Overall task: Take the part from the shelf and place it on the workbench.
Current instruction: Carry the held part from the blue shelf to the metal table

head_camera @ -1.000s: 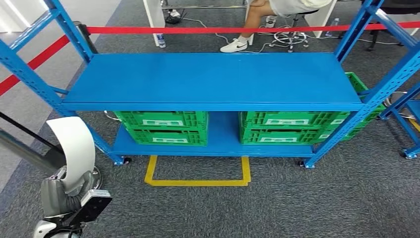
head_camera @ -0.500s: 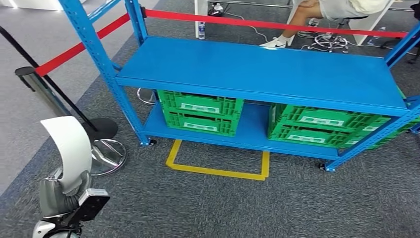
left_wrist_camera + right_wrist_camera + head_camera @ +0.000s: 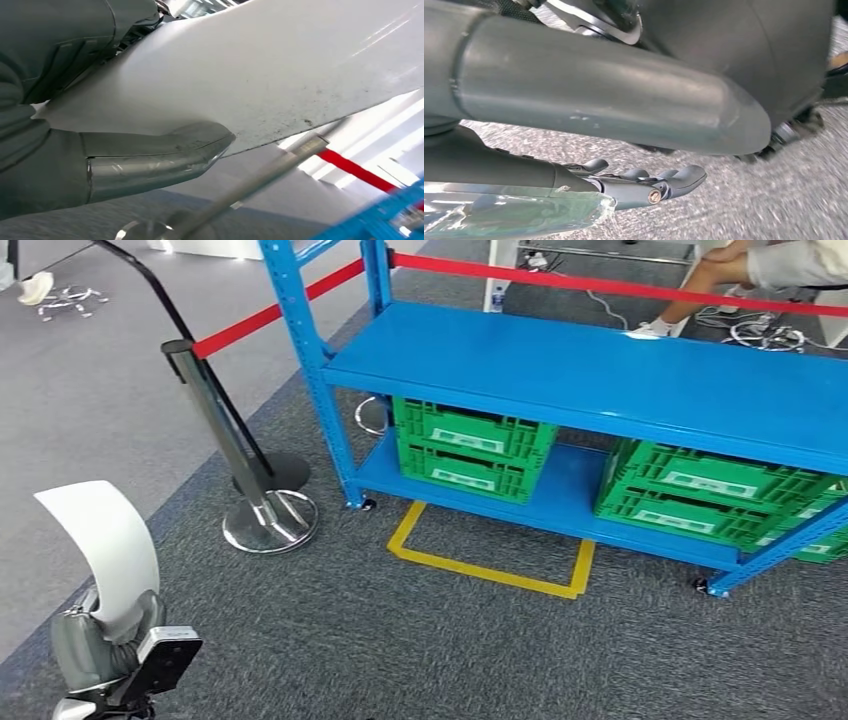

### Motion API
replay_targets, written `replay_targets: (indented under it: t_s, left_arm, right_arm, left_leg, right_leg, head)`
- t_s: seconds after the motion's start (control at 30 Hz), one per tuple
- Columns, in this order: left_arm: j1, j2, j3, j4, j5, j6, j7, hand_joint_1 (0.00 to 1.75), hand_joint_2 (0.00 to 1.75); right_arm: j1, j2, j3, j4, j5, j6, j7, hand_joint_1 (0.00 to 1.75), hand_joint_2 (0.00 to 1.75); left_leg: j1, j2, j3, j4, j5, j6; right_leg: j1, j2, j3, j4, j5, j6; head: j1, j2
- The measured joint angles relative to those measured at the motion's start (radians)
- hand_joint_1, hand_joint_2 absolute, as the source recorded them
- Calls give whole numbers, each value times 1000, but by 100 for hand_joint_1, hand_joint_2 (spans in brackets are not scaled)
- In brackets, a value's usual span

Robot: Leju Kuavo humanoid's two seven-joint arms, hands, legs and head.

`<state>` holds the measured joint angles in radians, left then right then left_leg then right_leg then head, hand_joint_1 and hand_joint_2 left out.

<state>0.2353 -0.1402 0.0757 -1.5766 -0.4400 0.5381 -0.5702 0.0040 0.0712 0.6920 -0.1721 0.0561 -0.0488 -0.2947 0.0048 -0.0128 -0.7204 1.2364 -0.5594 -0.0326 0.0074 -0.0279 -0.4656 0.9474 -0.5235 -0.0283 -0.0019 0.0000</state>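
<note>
The part is a white curved panel (image 3: 100,540) standing upright at the lower left of the head view, clear of the shelf. My left hand (image 3: 95,645) grips its lower end from below. In the left wrist view the white panel (image 3: 280,75) lies broad across the hand, with the grey thumb (image 3: 150,155) pressed against its face. My right hand (image 3: 624,165) hangs over the carpet, its dark fingers (image 3: 664,182) stretched out and apart from the thumb, with nothing in them.
A blue shelf (image 3: 600,380) stands ahead to the right, its top board bare, with green crates (image 3: 470,450) (image 3: 720,495) on the lower level. A chrome stanchion (image 3: 225,440) with a red belt (image 3: 270,315) stands left of it. A yellow floor marking (image 3: 490,570) lies in front. A person (image 3: 740,260) sits behind.
The whole view has swung to the left, so the shelf now sits to the right and the stanchion is on the left. The white panel stays in my left hand.
</note>
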Motion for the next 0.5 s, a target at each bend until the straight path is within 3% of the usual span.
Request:
replay_targets:
  t_s: [0.03,0.07,0.1,0.17,0.23,0.3,0.37,0.43,0.5]
  left_arm:
    - [2,0,3,0,2,1,0,143,175]
    - [3,0,7,0,4,2,-1,143,175]
    - [4,0,11,0,5,3,-1,143,175]
    - [4,-1,16,-3,8,4,-2,143,175]
    - [3,-2,19,-7,8,2,-4,143,175]
    - [5,-4,24,-10,8,-9,-5,143,175]
    - [8,-5,28,-10,9,-24,-6,143,175]
    - [8,-9,30,-10,10,-36,-6,143,175]
    - [8,-12,31,-10,10,-43,-5,143,175]
  right_arm:
    - [0,0,0,0,0,0,0,0,0]
    - [-2,0,0,0,0,0,0,0,0]
    - [-3,0,0,0,0,0,0,0,0]
    - [-5,0,0,0,0,0,0,0,0]
    - [-7,0,0,0,0,0,0,0,0]
    - [-11,1,0,0,0,0,-1,0,0]
    - [-11,1,0,0,0,0,-1,0,0]
    - [-7,1,0,0,0,0,-1,0,0]
    - [-4,1,0,0,0,0,0,0,0]
  left_leg:
    - [7,3,5,42,6,-7]
    - [14,6,22,56,30,-14]
    - [20,13,57,32,60,-19]
    - [24,46,164,-95,77,-23]
    - [18,71,235,-205,47,-9]
    - [12,63,236,-238,34,17]
    - [12,49,220,-247,45,39]
    - [9,31,201,-249,65,54]
    - [2,10,178,-248,84,61]
  right_leg:
    - [-1,-16,-14,5,9,3]
    - [-2,-30,-30,12,17,7]
    - [-3,-44,-45,21,23,11]
    - [-5,-66,-72,43,31,21]
    - [-4,-83,-88,57,39,34]
    - [-6,-96,-99,61,48,49]
    - [-11,-60,-115,83,22,64]
    - [-12,1,-148,170,-57,69]
    - [-10,25,-185,293,-124,66]
  head:
    - [0,0]
    - [0,0]
    - [0,0]
    - [-1,0]
    - [0,0]
    - [2,0]
    - [3,0]
    - [4,0]
    - [4,0]
